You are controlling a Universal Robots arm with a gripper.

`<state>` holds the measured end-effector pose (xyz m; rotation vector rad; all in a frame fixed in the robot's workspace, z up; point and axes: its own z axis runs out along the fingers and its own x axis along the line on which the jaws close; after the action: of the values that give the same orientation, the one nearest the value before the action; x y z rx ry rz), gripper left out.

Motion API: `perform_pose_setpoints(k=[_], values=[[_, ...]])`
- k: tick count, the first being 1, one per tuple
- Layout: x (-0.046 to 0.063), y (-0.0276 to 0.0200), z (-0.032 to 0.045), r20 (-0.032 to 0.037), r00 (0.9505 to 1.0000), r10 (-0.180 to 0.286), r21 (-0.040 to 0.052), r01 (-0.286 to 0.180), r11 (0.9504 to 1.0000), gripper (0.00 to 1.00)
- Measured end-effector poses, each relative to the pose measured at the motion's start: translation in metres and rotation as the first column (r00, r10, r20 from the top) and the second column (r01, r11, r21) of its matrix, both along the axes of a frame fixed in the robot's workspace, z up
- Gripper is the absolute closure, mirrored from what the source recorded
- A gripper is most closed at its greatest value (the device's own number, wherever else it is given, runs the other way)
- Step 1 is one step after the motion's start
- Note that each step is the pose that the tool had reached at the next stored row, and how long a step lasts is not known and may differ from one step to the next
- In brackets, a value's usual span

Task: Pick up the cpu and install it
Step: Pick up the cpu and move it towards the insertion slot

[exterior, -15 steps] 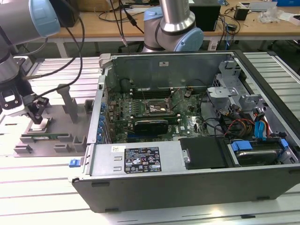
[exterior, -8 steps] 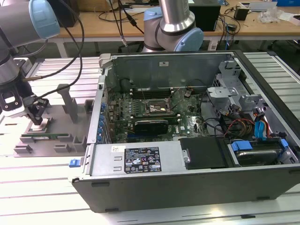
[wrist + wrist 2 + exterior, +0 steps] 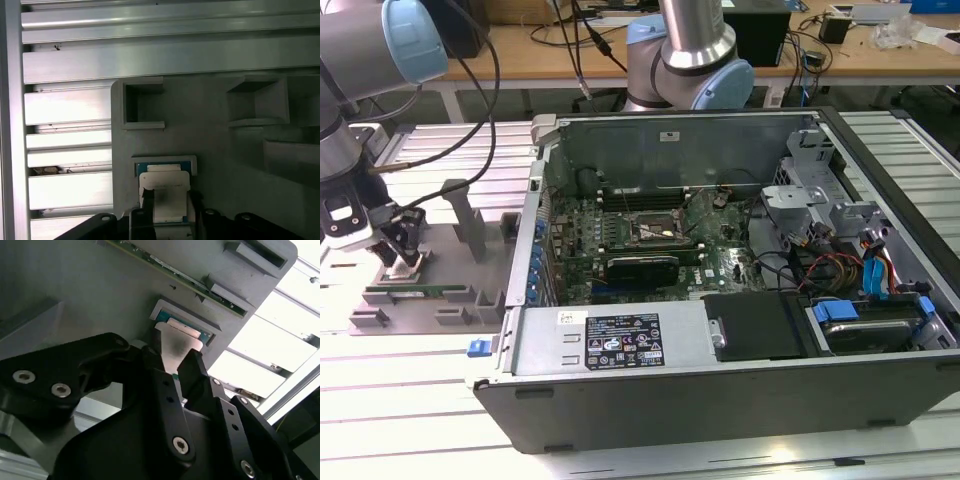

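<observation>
- The gripper (image 3: pixel 400 262) is low over the gray tray (image 3: pixel 455 255).
- Its fingers (image 3: pixel 161 382) are part open at the cpu (image 3: pixel 164 192), which lies in the tray.

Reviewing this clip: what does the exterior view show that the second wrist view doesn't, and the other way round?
Exterior view: the open computer case with its motherboard and metal-framed socket, and the slatted table around it.
Second wrist view: the cpu up close, its silver top and greenish rim at a recess.
Shared: the claw low over the grey fixture, and the long green memory stick lying in that fixture.
</observation>
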<state>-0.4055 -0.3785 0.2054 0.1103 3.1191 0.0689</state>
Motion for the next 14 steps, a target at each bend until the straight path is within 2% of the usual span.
perform_pose_setpoints(k=[1, 4, 5, 6, 11, 14], values=[[0.0, 0.0, 0.0, 0.0, 1.0, 0.0, 0.0, 0.0, 1.0, 0.58], [0.0, 0.0, -0.0001, 0.0, 1.0, 0.0, 0.0, 0.0, 1.0, 0.4], [0.0, 0.0, -0.0002, 0.0, 1.0, 0.0, 0.0, 0.0, 1.0, 0.4], [0.0, 0.0, -0.0002, 0.0, 1.0, 0.0, 0.0, 0.0, 1.0, 0.34], [0.0001, 0.0001, -0.0018, 0.0006, 1.0, 0.0, 0.0004, 0.0, 1.0, 0.34], [-0.001, 0.0001, -0.0077, 0.0002, 1.0, 0.0, 0.001, 0.0, 1.0, 0.34]])
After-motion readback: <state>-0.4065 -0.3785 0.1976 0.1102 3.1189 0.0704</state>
